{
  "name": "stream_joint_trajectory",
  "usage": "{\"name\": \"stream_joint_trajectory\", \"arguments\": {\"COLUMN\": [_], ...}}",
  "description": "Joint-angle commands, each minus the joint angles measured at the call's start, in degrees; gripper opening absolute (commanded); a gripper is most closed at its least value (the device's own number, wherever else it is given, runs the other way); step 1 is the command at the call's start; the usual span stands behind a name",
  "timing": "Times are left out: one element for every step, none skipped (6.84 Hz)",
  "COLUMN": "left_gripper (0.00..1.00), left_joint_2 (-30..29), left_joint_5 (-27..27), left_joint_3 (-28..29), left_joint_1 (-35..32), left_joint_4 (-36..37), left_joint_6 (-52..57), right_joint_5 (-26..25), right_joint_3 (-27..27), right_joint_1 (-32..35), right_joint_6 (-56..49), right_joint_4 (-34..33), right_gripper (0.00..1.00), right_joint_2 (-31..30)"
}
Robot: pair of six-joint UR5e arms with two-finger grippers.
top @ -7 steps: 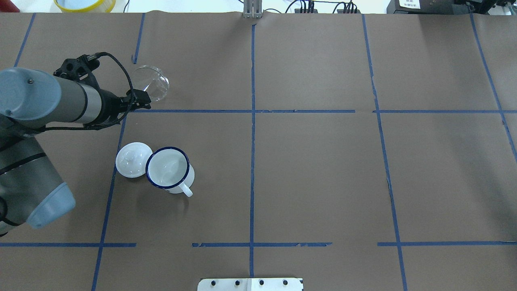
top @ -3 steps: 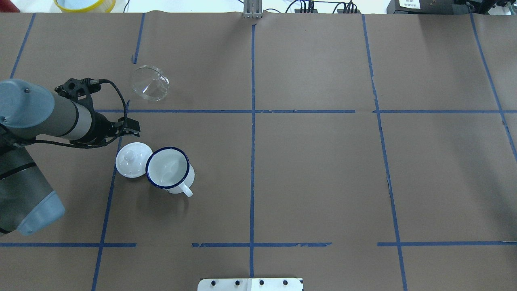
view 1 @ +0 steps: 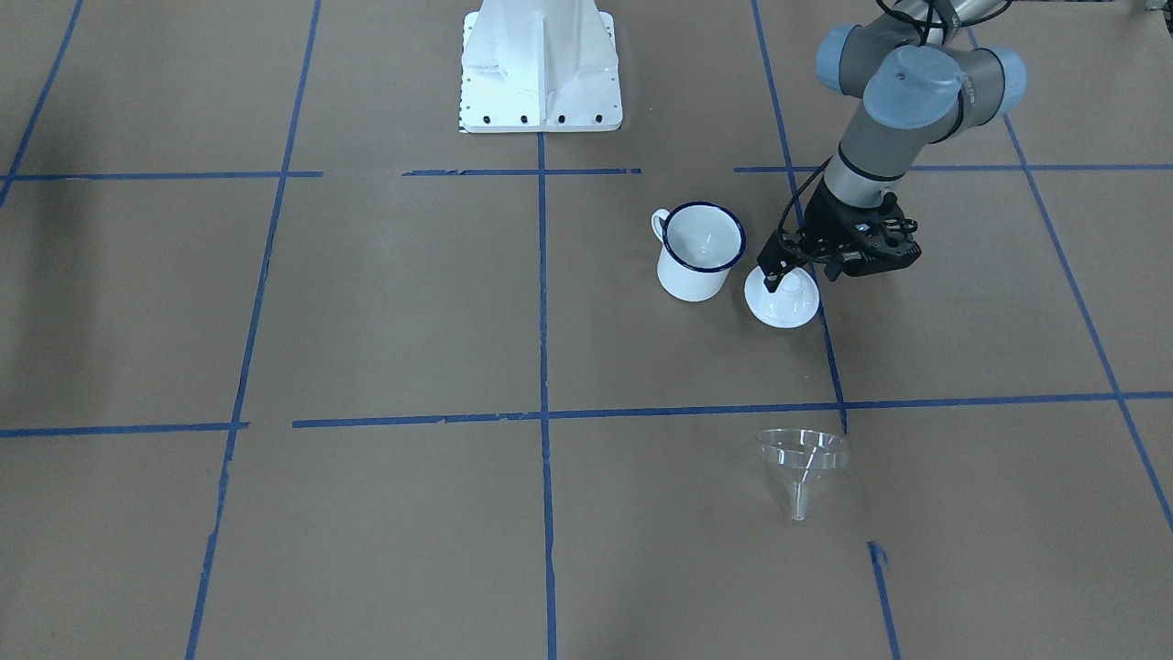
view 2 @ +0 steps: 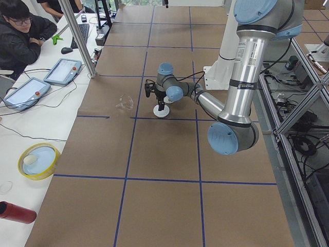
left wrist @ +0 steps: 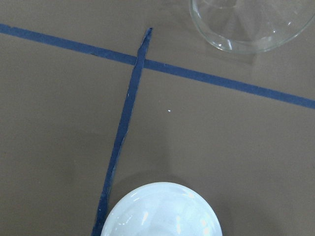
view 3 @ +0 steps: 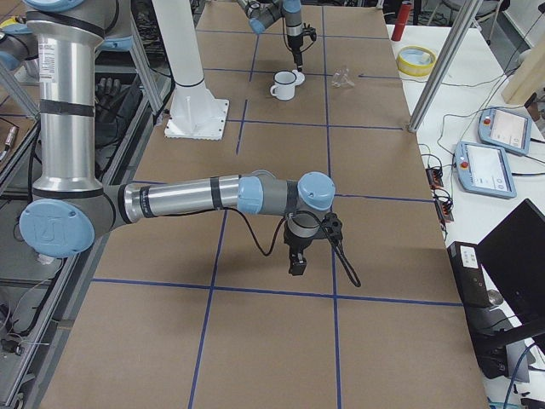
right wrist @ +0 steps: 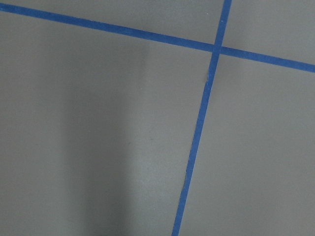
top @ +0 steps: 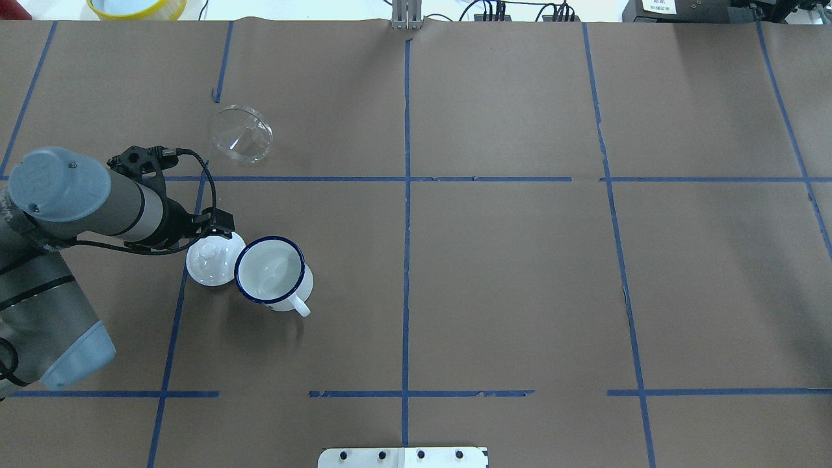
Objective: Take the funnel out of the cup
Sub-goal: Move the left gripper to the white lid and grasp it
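Already out, the funnel (top: 241,133) lies on the table, far beyond the cup (top: 270,272). The left gripper (top: 221,229) hovers over the lid (top: 208,263), holding nothing, its finger spread unclear. Grasping the lid still remains.

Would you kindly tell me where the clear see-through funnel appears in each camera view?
Front-facing: small clear funnel lower right of centre.
Overhead: funnel upper left.
Exterior left: funnel left of centre, small.
Exterior right: funnel at top, right of centre.
Left wrist: funnel in top right corner, cropped.
Right wrist: not in it.
Landmark: the white round domed lid, across a blue tape line from the funnel.
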Motion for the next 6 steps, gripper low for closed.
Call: {"name": "stream_joint_trajectory", "arguments": {"left_gripper": [0.88, 0.83, 0.78, 0.76, 0.75, 0.74], "left_joint_2": [-0.1, -0.2, -0.3, -1.5, -3.0, -3.2], "left_joint_5": [0.1, 0.1, 0.1, 0.1, 0.1, 0.2], "left_joint_3": [0.7, 0.9, 0.9, 0.8, 1.1, 1.1], "left_joint_1": [1.6, 1.6, 1.7, 1.7, 1.7, 1.7], "left_joint_4": [0.0, 0.0, 1.4, 4.0, 6.5, 7.1], "left_joint_6": [0.0, 0.0, 0.0, 0.9, 2.5, 3.5], "right_joint_5": [0.0, 0.0, 0.0, 0.0, 0.0, 0.0], "right_joint_3": [-0.1, 0.0, 0.0, 0.0, -0.1, 0.0], "right_joint_1": [0.0, 0.0, 0.0, 0.0, 0.0, 0.0], "right_joint_6": [0.0, 0.0, 0.0, 0.0, 0.0, 0.0], "right_joint_4": [0.0, 0.0, 0.0, 0.0, -0.1, 0.0], "right_gripper": [1.0, 1.0, 1.0, 1.0, 1.0, 1.0], "right_joint_2": [0.0, 0.0, 0.0, 0.0, 0.0, 0.0]}}
